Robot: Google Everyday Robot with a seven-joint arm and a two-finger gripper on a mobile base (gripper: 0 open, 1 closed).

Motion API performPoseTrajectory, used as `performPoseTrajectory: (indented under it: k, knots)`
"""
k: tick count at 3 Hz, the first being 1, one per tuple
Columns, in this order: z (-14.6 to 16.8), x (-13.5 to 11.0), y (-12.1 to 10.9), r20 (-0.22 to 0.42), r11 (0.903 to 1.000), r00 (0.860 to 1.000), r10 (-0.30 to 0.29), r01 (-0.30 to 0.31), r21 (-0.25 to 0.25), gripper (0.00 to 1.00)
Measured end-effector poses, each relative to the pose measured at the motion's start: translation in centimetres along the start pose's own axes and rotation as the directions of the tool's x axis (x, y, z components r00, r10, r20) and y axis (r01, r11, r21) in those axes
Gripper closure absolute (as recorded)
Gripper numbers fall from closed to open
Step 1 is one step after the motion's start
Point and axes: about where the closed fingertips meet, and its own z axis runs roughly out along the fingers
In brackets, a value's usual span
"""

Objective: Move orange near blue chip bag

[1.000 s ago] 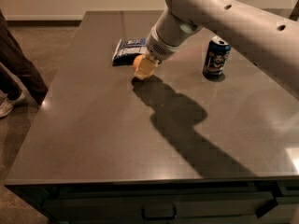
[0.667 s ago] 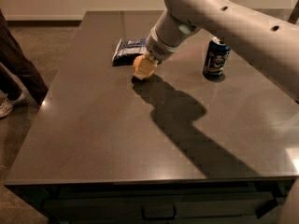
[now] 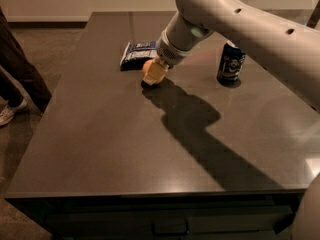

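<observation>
Orange (image 3: 147,67) sits by the gripper (image 3: 154,73) at the far part of the table (image 3: 100,149), a little left of its middle. The gripper's pale fingers (image 3: 157,75) are open at the orange's right side, and only its left half shows past them. It is low down by the dark tabletop with a black shadow right under it; whether it touches the surface I cannot tell.

Just beyond it, to the far left, lies the chip bag (image 3: 135,54), flat, dark blue and white. The orange is very close to the bag's near right corner, but the two look slightly apart.

The arm (image 3: 240,24), thick and light grey, comes in from the upper right and slopes down to the left toward the gripper. Its broad shadow (image 3: 195,129) runs from under the orange toward the near right of the table.

A dark-blue can (image 3: 231,63) stands upright to the right, well apart from the orange and partly behind the arm.

At the left edge, off the table, a person's dark trouser leg (image 3: 20,74) and a light shoe (image 3: 7,115) stand on the brown floor (image 3: 45,39).
</observation>
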Motion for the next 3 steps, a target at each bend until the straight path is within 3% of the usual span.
performPoseTrajectory:
  k: [2, 3]
  knots:
    - [0.14, 0.24, -0.1, 0.011, 0.9998, 1.0, 0.012, -0.012, -0.013, 0.13]
    - [0.03, 0.42, -0.09, 0.014, 0.9998, 1.0, 0.014, -0.014, -0.016, 0.0]
